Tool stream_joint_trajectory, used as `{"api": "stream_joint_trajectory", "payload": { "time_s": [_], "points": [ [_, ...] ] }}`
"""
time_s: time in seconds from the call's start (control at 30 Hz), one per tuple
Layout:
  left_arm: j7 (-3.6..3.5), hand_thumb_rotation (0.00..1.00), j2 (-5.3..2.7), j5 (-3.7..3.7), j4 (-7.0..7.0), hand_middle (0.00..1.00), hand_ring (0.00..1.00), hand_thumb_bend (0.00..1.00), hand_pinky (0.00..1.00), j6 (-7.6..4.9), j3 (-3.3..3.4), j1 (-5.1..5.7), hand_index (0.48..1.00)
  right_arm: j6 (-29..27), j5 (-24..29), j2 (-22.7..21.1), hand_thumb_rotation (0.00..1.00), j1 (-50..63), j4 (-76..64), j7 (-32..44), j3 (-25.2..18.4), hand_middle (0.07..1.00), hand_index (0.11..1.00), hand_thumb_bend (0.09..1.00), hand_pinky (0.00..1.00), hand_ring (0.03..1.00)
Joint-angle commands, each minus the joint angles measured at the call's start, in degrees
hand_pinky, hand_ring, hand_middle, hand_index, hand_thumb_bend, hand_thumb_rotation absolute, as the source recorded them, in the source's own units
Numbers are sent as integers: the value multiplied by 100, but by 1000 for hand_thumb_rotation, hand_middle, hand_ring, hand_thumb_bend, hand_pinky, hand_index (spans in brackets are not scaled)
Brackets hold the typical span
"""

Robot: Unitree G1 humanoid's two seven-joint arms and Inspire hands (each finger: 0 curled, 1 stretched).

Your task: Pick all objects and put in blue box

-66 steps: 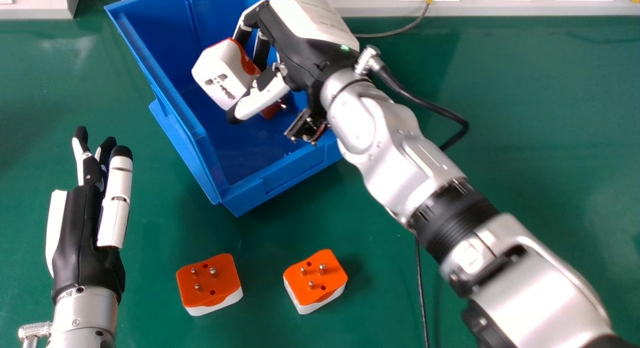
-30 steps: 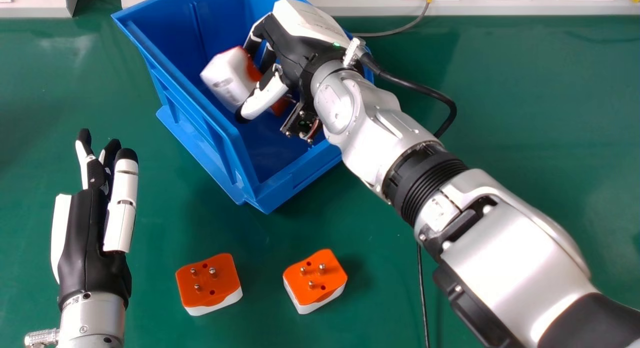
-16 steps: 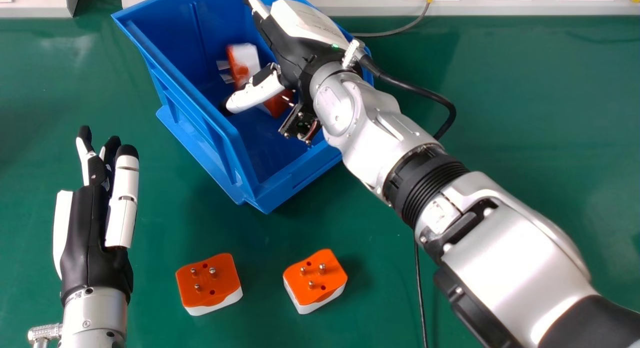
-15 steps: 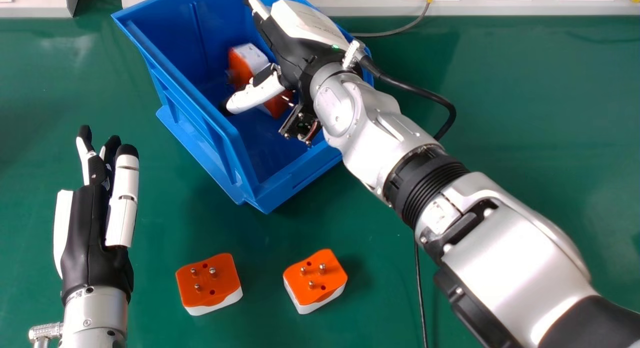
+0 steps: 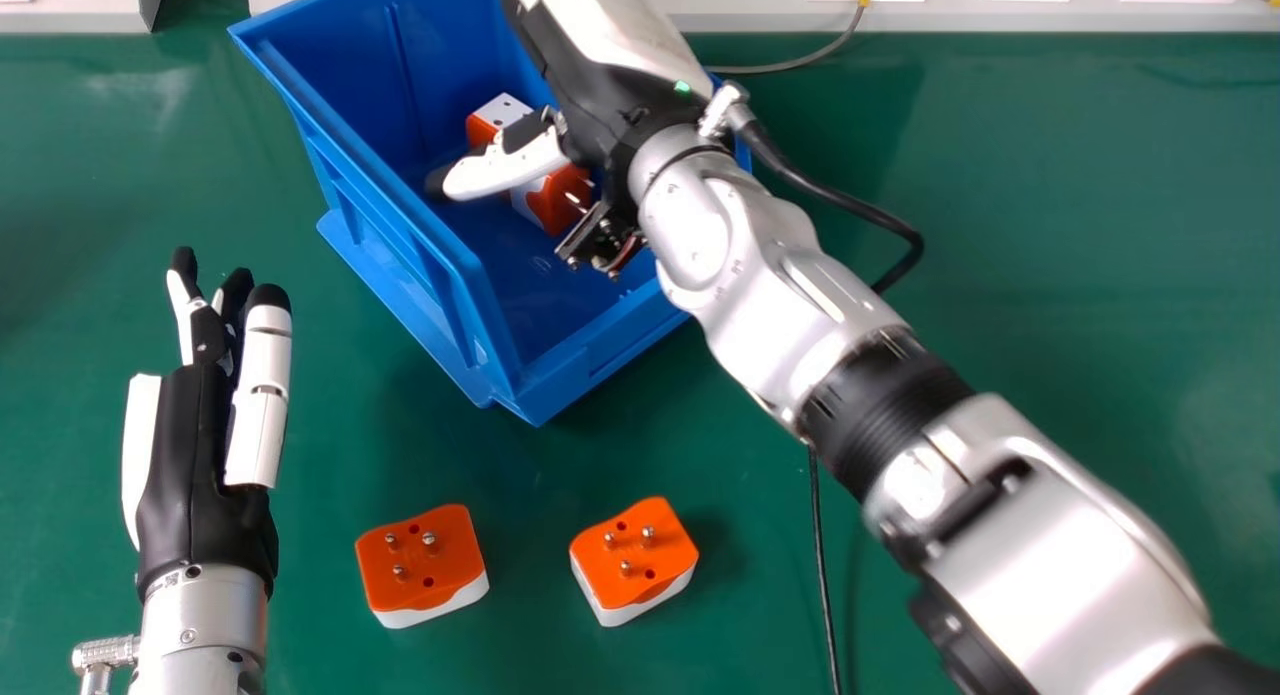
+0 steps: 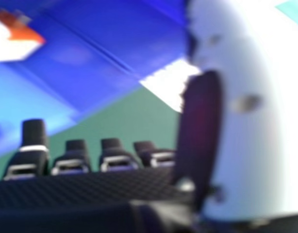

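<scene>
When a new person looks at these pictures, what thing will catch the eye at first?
Probably the big blue box at the far side of the green table, with the robot's right hand over it and orange-and-white adapters inside. Next, perhaps, the two bright orange-and-white adapters on the table nearer the robot, pins up: one at left, one at right.

From my head I look forward and down; from my silver-armed right hand (image 5: 600, 100), close past its fingertips (image 6: 33, 131). Both views share part of the blue plastic box (image 5: 345, 45).
</scene>
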Motion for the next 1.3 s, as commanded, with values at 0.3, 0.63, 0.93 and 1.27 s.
{"api": "stream_joint_trajectory", "payload": {
  "time_s": [0.3,0.63,0.93,1.27],
  "points": [
    [-7,896,43,5,30,973,975,216,955,78,23,-256,974,-460,-642,-1265,28,2207,-3913,204,116,1000,1000,391,883,1000],
    [-29,898,75,20,-12,977,978,221,963,192,42,-306,976,-1389,-498,-2255,12,4261,-5833,364,-367,1000,1000,365,885,1000],
    [-44,902,107,72,-7,980,981,228,971,160,41,-263,978,-1980,162,-2896,64,6243,-6854,841,-1160,1000,1000,360,876,1000],
    [-30,911,109,80,43,985,983,226,975,118,58,-286,983,-2384,-26,-3449,151,7109,-6588,1344,-1443,1000,994,364,878,988]
  ]
}}
